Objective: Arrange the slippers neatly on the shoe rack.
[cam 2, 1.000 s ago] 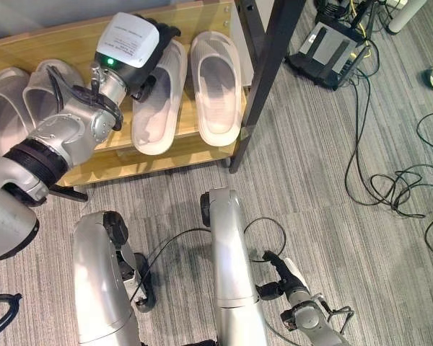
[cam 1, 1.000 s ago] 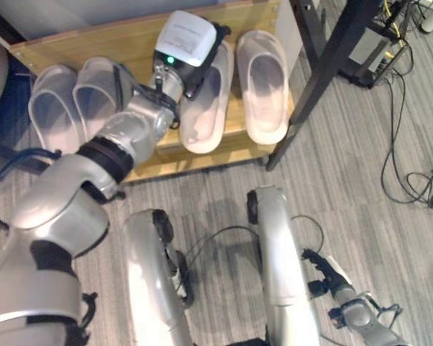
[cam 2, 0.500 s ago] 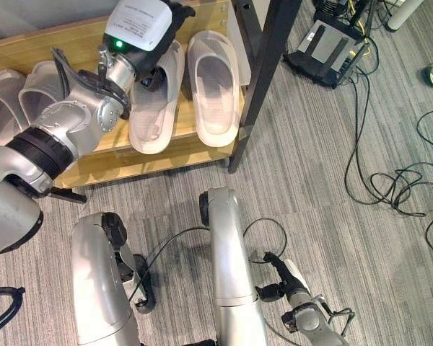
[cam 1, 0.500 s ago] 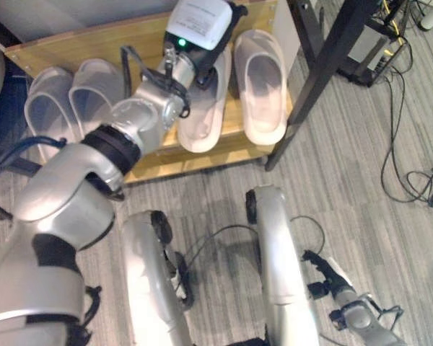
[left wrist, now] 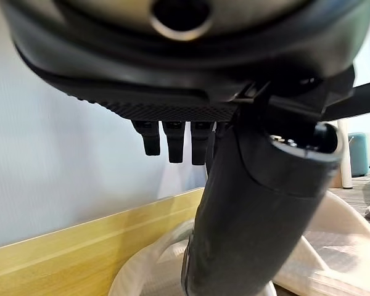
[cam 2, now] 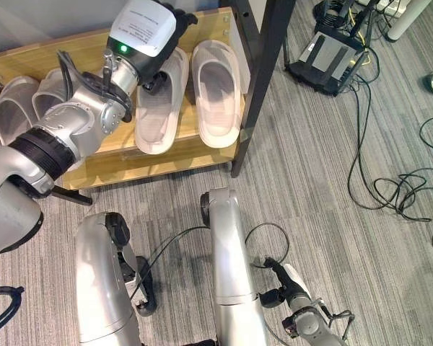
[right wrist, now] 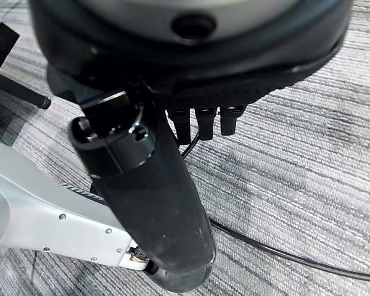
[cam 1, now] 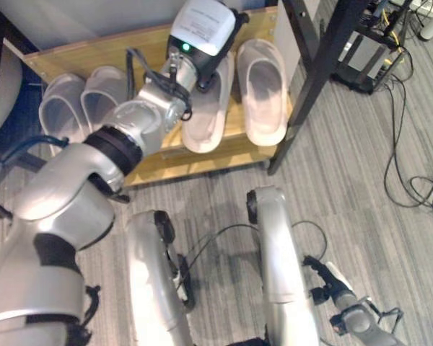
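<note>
- Your left hand (cam 2: 169, 21) is stretched over the wooden shoe rack (cam 2: 202, 151), above the toe end of the left slipper of the right-hand pair (cam 2: 159, 101). In the left wrist view its fingers (left wrist: 172, 139) hang straight and relaxed with nothing in them, and the thumb (left wrist: 246, 222) points down toward the pale slipper beneath; you cannot tell whether it touches.
- The right slipper of that pair (cam 2: 216, 90) lies just beside the hand, on its right, also on the rack's top shelf. The two are close and roughly parallel, their heels toward the rack's front edge.
- A second pair (cam 1: 83, 108) sits well to the left of your hand at the rack's far end, the two slippers side by side and partly hidden by your forearm.
- Immediately right of the hand and the rack stands a dark metal table leg (cam 2: 263, 79); this is the closest obstacle on that side.
- Beyond the leg, on the grey carpet (cam 2: 332, 180), you have a black box with antennas (cam 2: 330, 54) and loose cables (cam 2: 397, 194).
- Your right hand (right wrist: 172, 179) hangs low over the carpet, fingers straight and empty.
</note>
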{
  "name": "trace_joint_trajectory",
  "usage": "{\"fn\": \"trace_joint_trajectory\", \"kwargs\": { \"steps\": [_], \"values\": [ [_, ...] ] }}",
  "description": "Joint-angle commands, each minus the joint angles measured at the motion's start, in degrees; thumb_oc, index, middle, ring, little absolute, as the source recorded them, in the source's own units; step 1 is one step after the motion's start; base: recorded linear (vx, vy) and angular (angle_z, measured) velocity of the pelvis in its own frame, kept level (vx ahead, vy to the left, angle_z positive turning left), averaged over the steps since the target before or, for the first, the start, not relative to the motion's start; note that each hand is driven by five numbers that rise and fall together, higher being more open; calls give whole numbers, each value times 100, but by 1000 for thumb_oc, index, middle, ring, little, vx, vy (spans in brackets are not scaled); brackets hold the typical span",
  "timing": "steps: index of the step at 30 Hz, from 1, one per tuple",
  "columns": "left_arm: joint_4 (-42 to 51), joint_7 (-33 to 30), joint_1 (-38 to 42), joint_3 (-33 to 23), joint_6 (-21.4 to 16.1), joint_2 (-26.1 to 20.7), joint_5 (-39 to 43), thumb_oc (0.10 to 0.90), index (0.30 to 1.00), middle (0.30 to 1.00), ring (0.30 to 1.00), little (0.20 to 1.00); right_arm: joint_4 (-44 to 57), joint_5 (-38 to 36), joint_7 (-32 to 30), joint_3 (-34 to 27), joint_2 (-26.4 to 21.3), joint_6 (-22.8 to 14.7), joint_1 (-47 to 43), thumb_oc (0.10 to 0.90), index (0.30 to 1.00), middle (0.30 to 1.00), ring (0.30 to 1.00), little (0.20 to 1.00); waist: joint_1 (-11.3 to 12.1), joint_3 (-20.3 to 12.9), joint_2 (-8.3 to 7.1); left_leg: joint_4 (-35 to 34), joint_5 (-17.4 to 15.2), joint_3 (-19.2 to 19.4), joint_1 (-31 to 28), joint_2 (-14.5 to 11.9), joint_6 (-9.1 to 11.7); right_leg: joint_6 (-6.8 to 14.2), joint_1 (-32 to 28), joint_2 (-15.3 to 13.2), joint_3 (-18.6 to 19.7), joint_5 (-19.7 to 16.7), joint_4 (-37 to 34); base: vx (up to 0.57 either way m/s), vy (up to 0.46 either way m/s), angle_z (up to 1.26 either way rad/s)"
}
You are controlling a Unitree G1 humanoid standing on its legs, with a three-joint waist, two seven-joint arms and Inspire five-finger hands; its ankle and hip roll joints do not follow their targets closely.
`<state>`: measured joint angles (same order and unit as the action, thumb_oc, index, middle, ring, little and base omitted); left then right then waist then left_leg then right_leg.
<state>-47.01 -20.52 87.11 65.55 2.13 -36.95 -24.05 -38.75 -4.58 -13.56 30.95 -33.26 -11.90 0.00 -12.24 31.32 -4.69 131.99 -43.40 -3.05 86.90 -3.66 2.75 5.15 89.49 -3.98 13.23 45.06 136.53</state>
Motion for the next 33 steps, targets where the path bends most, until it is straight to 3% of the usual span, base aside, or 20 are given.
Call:
{"fn": "trace_joint_trajectory", "kwargs": {
  "steps": [1, 11, 33],
  "values": [
    [73, -290, 1066, -142, 118, -293, -405, 800, 900, 900, 900, 900, 281, 125, -211, -143, -100, -104, -70, 800, 900, 900, 900, 900, 145, -153, -136, -443, 155, 231, 305, 335, -850, -989, 47, -39, 27, -324, -643, -35, 20, 1],
    [321, -290, 1055, 25, 155, -346, -770, 800, 900, 900, 900, 900, 255, 167, -263, -123, -131, -116, -69, 800, 900, 900, 900, 900, 216, -153, -96, -426, 198, 174, 305, 339, -825, -960, 47, 20, -10, -412, -641, -11, 4, 1],
    [799, -351, 287, -503, 138, -681, -632, 800, 900, 900, 900, 900, 216, 283, -364, -80, -39, -48, -47, 800, 900, 900, 900, 900, 357, -153, -32, -448, 279, 174, 305, 356, -790, -963, 47, 39, -84, -536, -721, -2, 1, 0]
  ]
}}
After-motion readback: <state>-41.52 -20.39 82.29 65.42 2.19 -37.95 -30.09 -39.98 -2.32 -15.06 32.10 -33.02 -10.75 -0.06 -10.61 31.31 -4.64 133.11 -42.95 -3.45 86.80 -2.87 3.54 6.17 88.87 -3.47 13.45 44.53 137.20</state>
